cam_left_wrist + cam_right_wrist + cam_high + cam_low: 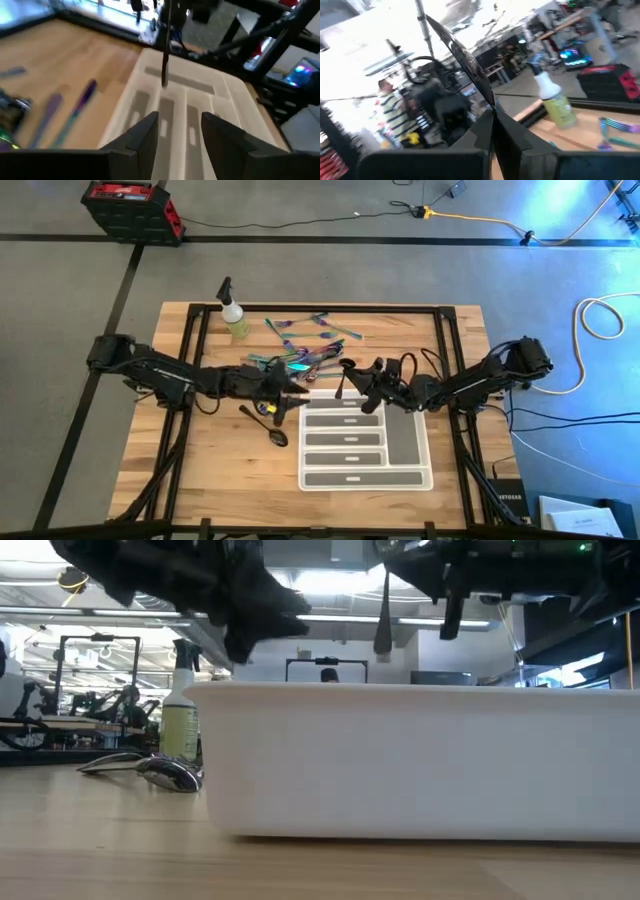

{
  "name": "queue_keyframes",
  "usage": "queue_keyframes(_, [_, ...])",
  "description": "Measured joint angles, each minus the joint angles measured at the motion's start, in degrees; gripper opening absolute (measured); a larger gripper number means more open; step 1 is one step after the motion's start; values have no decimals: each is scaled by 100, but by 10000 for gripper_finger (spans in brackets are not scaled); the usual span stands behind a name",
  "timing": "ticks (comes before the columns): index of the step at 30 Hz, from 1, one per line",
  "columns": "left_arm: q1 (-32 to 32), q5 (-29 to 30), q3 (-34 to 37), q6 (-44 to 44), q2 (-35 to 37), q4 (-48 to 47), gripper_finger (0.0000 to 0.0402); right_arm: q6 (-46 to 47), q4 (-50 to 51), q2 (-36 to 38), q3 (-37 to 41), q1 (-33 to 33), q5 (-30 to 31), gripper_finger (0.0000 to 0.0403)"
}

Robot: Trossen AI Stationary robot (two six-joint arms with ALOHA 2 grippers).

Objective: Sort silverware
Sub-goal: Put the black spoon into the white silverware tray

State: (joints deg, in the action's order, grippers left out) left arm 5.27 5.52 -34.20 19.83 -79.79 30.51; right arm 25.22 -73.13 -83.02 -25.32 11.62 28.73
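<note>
Iridescent silverware (pixel 300 345) lies scattered on the wooden table beyond the white compartment tray (pixel 420 477). One dark spoon lies on the table left of the tray. My right gripper (pixel 350 372) hangs over the tray's far end, shut on a dark slim piece of silverware (pixel 383 615). My left gripper (pixel 180 125) is open at the tray's left far corner, above the table, with nothing between its fingers. It faces across the tray toward the hanging dark piece (pixel 164 50). My right gripper pinches the dark piece near one end (pixel 487 105) between its two shut fingers. The rest sticks out past the fingertips. The piece hangs down, its free end (pixel 163 82) over the tray's far cross compartment and clear of the tray.
A yellow-green spray bottle (pixel 235 315) stands at the table's far left, beside the silverware pile. A black frame (pixel 445 340) runs round the table. A red and black case (pixel 130 205) sits on the floor beyond. A person (pixel 390 107) shows in the room behind.
</note>
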Motion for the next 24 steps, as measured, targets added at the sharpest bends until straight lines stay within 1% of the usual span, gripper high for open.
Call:
queue_keyframes(2, [38, -2, 2, 49, -358, 418, 137, -43, -50, 0, 0, 0, -79, 0])
queue_keyframes(7, [76, -38, 2, 29, -1356, 2550, 137, -171, -56, 0, 0, 0, -215, 0])
queue_keyframes(10, [76, -50, 2, 44, -1852, 3426, 137, -202, -60, 0, 0, 0, -283, 0])
queue_keyframes(12, [70, -49, -7, 94, -2117, 3569, 137, -257, -83, 0, 0, 0, -323, 0])
queue_keyframes(18, [37, 26, -232, 279, -2767, 3568, 137, -424, -301, 0, 0, 0, -389, 0])
queue_keyframes(24, [198, 197, -763, 80, -3119, 3590, 137, -780, -417, 0, -134, -2, -533, 0])
